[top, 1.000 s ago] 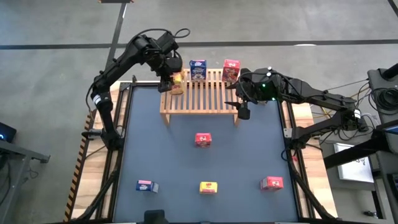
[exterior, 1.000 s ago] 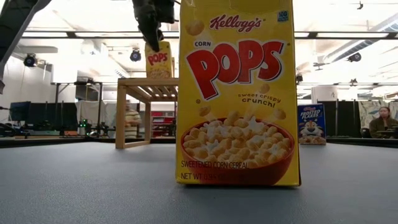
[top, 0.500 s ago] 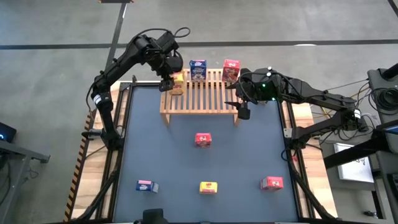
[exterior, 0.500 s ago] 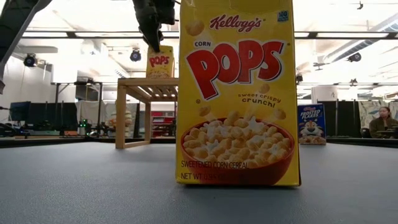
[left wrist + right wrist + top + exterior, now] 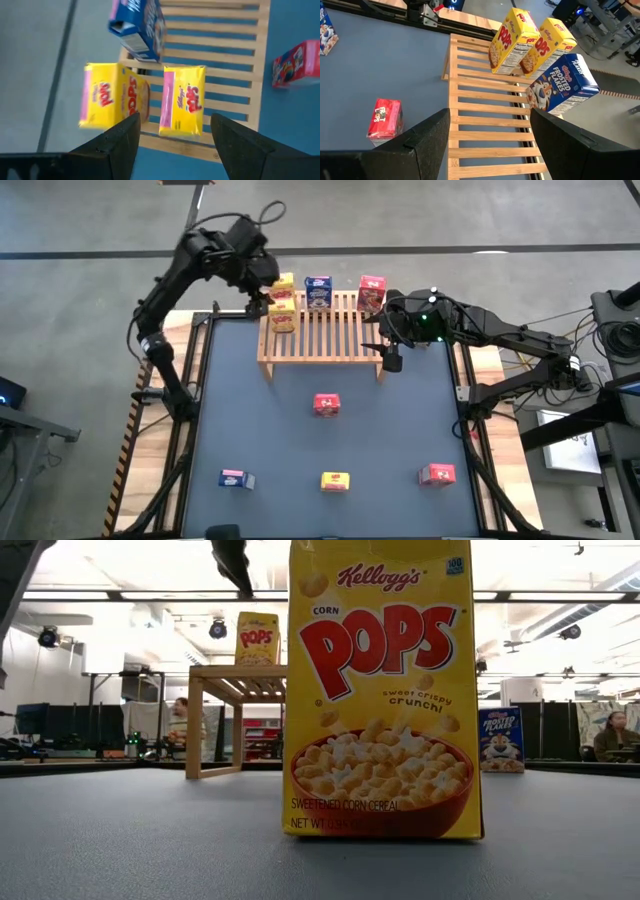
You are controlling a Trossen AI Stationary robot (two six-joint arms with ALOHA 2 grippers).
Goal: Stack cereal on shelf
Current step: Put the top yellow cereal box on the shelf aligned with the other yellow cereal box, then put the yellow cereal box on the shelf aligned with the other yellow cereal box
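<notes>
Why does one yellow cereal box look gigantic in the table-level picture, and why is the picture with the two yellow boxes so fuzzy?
Low view: the yellow Corn Pops box stands right at the lens, so it dwarfs the shelf behind; bright ceiling lights wash out the background. Left wrist view: smeared all over, including the two yellow boxes, probably motion blur. High view and right wrist view: evenly lit and sharp.

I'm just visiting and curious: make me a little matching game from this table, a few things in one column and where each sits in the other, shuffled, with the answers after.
Things:
1. Frosted Flakes box
2. red box
3. Corn Pops box
4. right gripper

Places:
A. near edge of the table, between a blue box and a red box
B. hanging open at the rack's right end
C. standing on the wooden rack
D. alone mid-table, just in front of the rack

Pairs: 1-C, 2-D, 3-A, 4-B
</notes>
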